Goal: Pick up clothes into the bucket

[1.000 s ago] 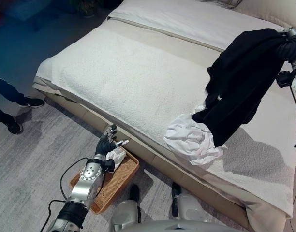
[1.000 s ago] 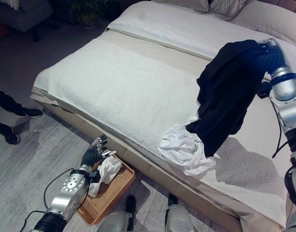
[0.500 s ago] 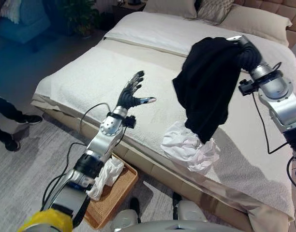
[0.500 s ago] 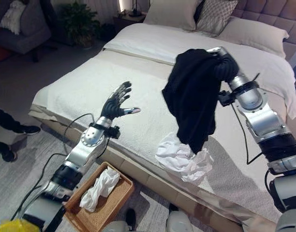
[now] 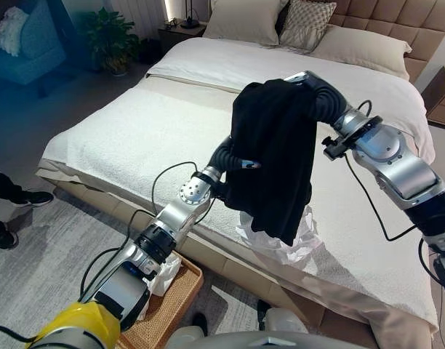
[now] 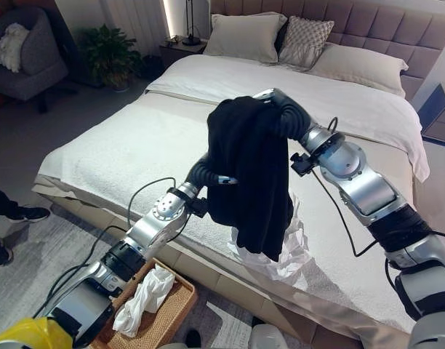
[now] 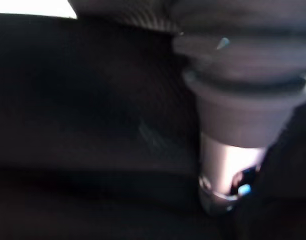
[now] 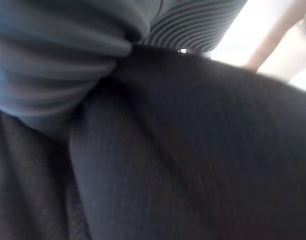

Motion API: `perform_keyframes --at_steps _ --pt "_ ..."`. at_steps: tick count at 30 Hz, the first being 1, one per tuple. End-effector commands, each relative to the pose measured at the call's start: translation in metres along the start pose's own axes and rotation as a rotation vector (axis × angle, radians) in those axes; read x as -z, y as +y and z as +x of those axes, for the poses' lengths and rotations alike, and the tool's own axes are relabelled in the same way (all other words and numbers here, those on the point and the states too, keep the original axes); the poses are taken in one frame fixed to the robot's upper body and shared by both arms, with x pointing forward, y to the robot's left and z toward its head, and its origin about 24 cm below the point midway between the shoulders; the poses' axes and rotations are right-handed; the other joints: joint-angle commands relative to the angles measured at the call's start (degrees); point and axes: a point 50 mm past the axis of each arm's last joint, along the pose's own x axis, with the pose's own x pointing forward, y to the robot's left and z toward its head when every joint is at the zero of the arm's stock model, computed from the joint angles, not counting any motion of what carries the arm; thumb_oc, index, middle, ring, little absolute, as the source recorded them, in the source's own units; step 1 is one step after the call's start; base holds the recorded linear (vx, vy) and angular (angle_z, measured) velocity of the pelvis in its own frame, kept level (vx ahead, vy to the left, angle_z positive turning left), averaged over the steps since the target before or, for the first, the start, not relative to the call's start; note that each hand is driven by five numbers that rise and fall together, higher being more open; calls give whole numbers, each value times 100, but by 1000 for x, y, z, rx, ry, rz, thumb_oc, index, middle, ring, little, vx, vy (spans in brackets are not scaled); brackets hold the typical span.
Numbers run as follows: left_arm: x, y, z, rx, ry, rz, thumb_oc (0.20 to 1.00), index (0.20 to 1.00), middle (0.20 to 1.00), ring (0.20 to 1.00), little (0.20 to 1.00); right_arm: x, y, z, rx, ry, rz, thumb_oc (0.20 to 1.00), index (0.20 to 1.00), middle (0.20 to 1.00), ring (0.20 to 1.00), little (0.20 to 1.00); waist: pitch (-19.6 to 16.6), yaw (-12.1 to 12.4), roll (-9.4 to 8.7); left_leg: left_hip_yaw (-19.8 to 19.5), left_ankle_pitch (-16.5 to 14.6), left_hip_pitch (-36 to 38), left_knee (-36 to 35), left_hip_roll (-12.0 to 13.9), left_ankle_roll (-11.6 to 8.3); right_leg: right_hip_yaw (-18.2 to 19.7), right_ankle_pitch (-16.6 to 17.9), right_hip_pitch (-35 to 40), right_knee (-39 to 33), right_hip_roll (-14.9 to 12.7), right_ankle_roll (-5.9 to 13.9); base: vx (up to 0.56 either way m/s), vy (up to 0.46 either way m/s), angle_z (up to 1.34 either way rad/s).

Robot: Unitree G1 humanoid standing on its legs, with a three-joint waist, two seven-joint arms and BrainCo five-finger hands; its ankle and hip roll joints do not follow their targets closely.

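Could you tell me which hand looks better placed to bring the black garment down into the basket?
Probably the left. The left hand already reaches the black garment hanging from the right hand, and the basket sits on the floor on the left arm's side.

Bed [image 6: 135, 153]: cream cover, across the scene's centre.
Pillows [image 6: 246, 36]: at 12 o'clock, against the tufted headboard [image 6: 368, 33].
Patterned cushion [image 6: 307, 42]: just beside the pillows.
Plant [image 6: 110, 52]: at 10 o'clock.
Armchair [image 6: 22, 62]: at 10 o'clock, far edge.
Person's shoes [image 6: 25, 214]: at 8 o'clock, on the rug [image 6: 33, 269].
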Motion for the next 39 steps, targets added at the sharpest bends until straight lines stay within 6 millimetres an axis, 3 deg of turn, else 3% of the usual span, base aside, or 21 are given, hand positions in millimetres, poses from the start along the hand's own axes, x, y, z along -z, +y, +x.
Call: perform_keyframes --at_steps 1,8,9,10,18,19,20,21,25,28,32,34,36,37,38,39 --pt "-16 -23 19 145 -23 -66 1000 1000 1000 1000 1000 -44 -1 15 -21 -212 36 200 200 200 200 200 -399 4 -174 -73 -535 -283 523 -106 -23 -242 -155 222 41 -285 311 0 0 0" --pt "-11 -46 11 368 85 -314 1000 1000 1000 1000 1000 -43 12 19 -86 -214 87 200 200 200 200 200 -438 -40 -120 -59 -528 -255 505 -101 -41 -268 -153 230 39 -293 333 0 0 0" --pt "-7 -49 9 379 106 -337 755 755 755 755 755 -43 13 20 -91 -214 90 200 200 200 200 200 -439 -43 -123 -58 -530 -255 507 -101 -44 -261 -152 226 43 -294 334 0 0 0" --pt "-7 -49 9 379 106 -337 213 213 213 213 213 -43 13 20 -92 -214 90 200 200 200 200 200 -440 -44 -123 -58 -530 -256 507 -101 -44 -261 -153 225 43 -294 334 0 0 0" --pt "12 -39 -4 294 114 -565 200 200 200 200 200 -28 12 14 -34 -179 105 200 200 200 200 200 -430 -25 -138 -49 -554 -219 504 -95 -26 -263 -185 231 89 -300 324 2 -3 -2" --pt "13 -35 -5 269 103 -577 200 200 200 200 200 -26 11 12 -18 -173 106 379 379 379 379 379 -428 -18 -139 -50 -558 -224 510 -94 -21 -265 -193 231 99 -301 324 3 -10 -7" --pt "12 -30 -6 239 84 -587 200 200 200 200 200 -23 8 8 8 -167 111 649 649 649 649 649 -417 -13 -136 -50 -563 -224 516 -94 -18 -273 -196 226 110 -308 321 0 0 0" --pt "13 -24 -8 206 69 -595 200 200 200 200 200 -18 6 3 44 -158 132 1000 1000 1000 1000 1000 -410 -4 -134 -53 -569 -225 523 -94 -12 -280 -201 224 126 -313 318 0 0 0" --pt "12 -8 -19 139 24 -609 200 200 200 200 200 -7 -5 -15 150 -135 158 1000 1000 1000 1000 1000 -401 24 -119 -64 -583 -241 535 -94 3 -300 -220 215 138 -317 313 0 0 0" --pt "15 22 -45 21 -31 -607 200 200 200 200 200 17 -13 -44 319 -70 211 1000 1000 1000 1000 1000 -382 72 -69 -68 -597 -245 527 -97 19 -331 -245 214 124 -302 295 0 0 0" --pt "6 70 -87 -116 -98 -476 200 200 200 200 200 45 -16 -78 468 34 268 1000 1000 1000 1000 1000 -339 160 -43 -78 -613 -287 569 -81 16 -344 -264 207 119 -296 277 0 0 0" --pt "4 79 -98 -152 -107 -446 200 200 200 200 200 52 -14 -84 494 61 275 1000 1000 1000 1000 1000 -338 177 -48 -80 -622 -299 591 -83 15 -347 -268 207 110 -294 273 0 0 0" --pt "-3 105 -129 -302 -170 -383 200 200 200 200 200 74 -11 -111 588 174 275 1000 1000 1000 1000 1000 -286 249 -33 -108 -627 -340 632 -86 6 -364 -279 201 93 -280 255 0 0 0" --pt "-3 105 -130 -303 -169 -382 200 200 200 200 200 74 -10 -111 587 175 275 1000 1000 1000 1000 1000 -292 245 -35 -109 -630 -340 635 -86 5 -364 -281 202 94 -280 255 -1 -1 6" --pt "-9 115 -147 -396 -216 -324 200 200 200 200 200 91 -1 -132 666 260 302 1000 1000 1000 1000 1000 -251 271 -17 -130 -623 -373 647 -87 -1 -381 -295 195 90 -268 244 1 1 7" --pt "-9 115 -148 -397 -214 -323 200 200 200 200 200 91 -1 -132 665 261 303 1000 1000 1000 1000 1000 -259 265 -21 -132 -627 -374 652 -87 -1 -383 -298 196 92 -268 244 -21 5 7"
